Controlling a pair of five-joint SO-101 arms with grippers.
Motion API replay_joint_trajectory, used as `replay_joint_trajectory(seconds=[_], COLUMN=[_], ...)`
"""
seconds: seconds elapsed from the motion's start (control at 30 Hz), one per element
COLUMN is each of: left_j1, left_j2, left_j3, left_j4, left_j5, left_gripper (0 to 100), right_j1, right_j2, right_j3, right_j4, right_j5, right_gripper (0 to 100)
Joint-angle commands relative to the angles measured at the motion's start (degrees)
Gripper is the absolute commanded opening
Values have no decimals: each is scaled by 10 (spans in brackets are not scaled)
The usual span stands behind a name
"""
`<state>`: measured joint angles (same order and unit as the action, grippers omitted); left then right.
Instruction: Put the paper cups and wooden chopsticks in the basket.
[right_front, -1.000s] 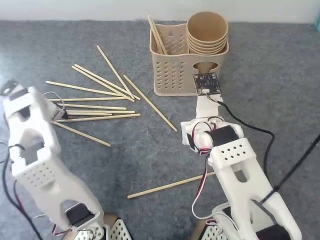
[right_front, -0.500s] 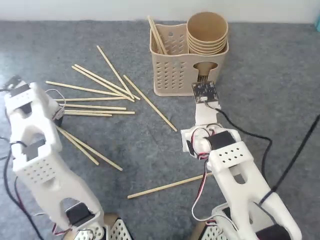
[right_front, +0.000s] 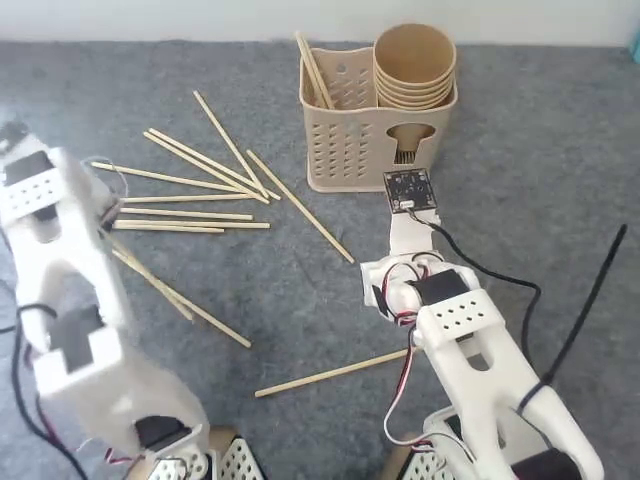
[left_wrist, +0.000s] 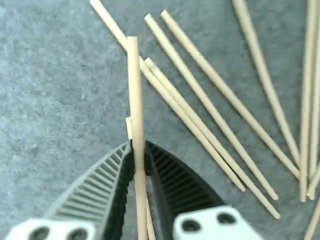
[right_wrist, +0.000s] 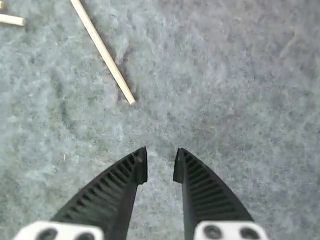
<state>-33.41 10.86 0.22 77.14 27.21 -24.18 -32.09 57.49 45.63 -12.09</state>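
**Wooden chopsticks and paper cups: stock as I see it from the console**

1. Paper cups (right_front: 415, 62). One nested stack stands upright in the basket (right_front: 345, 150), at the end on the right arm's side. The rims rise above the basket wall.

2. Basket chopsticks (right_front: 314, 70). A few lean in the other end of the basket, with their tips above the rim.

3. Loose chopsticks (right_front: 205, 165). I see a scattered fan on the grey mat (right_front: 540, 150), between the basket and the left arm (right_front: 60, 250). Several cross or touch one another.

4. Held chopstick (left_wrist: 134, 90). The left gripper (left_wrist: 138, 146) is clamped on it, with a jaw pressed to each side. The stick points out past the fingertips, above the loose ones. The end of a second stick shows just behind it at the jaws, and I cannot tell whether that one is gripped too.

5. Slanted pair (right_front: 180, 297). In the high view, two sticks run out from under the left arm towards the middle of the mat.

6. Right gripper (right_wrist: 160, 152). Its jaws are slightly parted with nothing between them, and it sits over bare mat. The end of a nearby chopstick (right_wrist: 102, 50) lies ahead of the fingertips, apart from them.

7. Right arm (right_front: 455, 320). Its wrist is near the basket's front wall.

8. Lone chopstick (right_front: 335, 372). It lies beside the right arm, well apart from the fan.
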Motion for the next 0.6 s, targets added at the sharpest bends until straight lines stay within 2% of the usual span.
replay_joint_trajectory(seconds=[0.0,0.17,0.3,0.43,0.57], left_j1=[32,91,144,192,248], left_j2=[-122,-244,-338,-410,-424], left_j3=[0,-24,-73,-105,-103], left_j4=[4,0,-40,-126,-253], left_j5=[-5,-6,-7,-8,-7], left_gripper=[12,12,12,12,13], right_j1=[0,1,1,1,1], right_j2=[-23,-23,-23,-23,-23], right_j3=[-4,-4,-4,-4,-4], right_j4=[-11,-12,-14,-15,-15], right_j5=[-6,-4,-3,-3,-3], right_gripper=[97,97,97,97,97])
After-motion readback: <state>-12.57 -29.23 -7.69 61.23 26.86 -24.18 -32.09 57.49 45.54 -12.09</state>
